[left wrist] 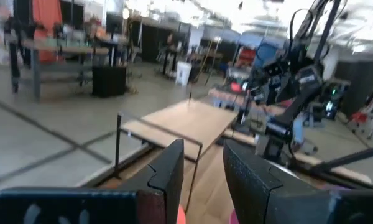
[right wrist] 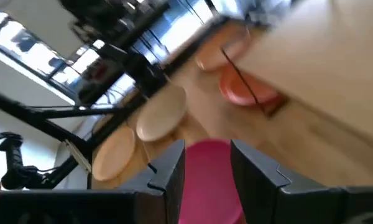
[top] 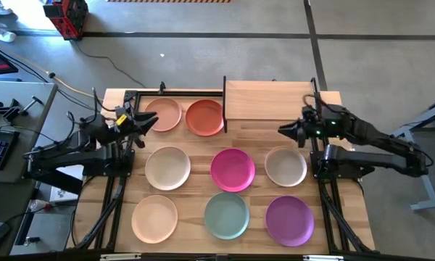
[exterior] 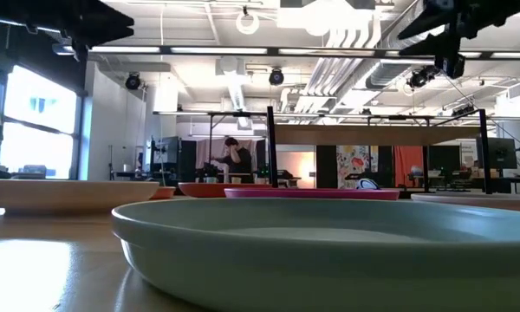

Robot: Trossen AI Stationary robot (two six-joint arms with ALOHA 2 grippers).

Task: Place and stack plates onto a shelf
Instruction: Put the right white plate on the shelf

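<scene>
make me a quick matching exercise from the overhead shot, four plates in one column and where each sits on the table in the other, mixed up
Column 1
1. magenta plate
2. purple plate
3. orange-red plate
4. pale green plate

Column 2
A. near row, at the right arm's end
B. far row, next to the shelf
C. near row, in the middle
D. middle row, in the centre

Pairs: 1-D, 2-A, 3-B, 4-C

Both end effectors hang empty above the table: the left end effector by the peach plate, the right end effector near the shelf's front edge.

Grey concrete floor [top: 275, 58], ceiling ducts [exterior: 347, 39]
</scene>
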